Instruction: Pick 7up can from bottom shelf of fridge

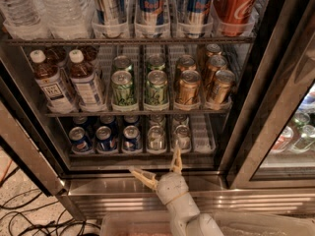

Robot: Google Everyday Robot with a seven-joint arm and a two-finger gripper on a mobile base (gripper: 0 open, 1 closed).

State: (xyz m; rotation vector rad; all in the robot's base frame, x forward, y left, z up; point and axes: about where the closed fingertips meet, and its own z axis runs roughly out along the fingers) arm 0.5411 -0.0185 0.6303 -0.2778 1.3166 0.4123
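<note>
The fridge (pixel 246 132) stands open in front of me. Its bottom shelf (pixel 202 132) holds three dark blue cans at the left and two pale silvery cans to their right. I take the left silvery one as the 7up can (pixel 156 137); a similar can (pixel 182 136) stands beside it. My gripper (pixel 157 167) is just below and in front of the shelf's front edge, under these two cans. It is open and empty. One finger (pixel 175 159) points up toward the right silvery can, and the other (pixel 141 176) is spread to the left.
The shelf above holds tea bottles (pixel 51 82), lime-green cans (pixel 123 87) and gold cans (pixel 188 86). The top rack has tall cans and water bottles. A steel sill (pixel 123 186) runs below the shelf. The door frame (pixel 275 107) is at right, and cables (pixel 29 215) lie on the floor at left.
</note>
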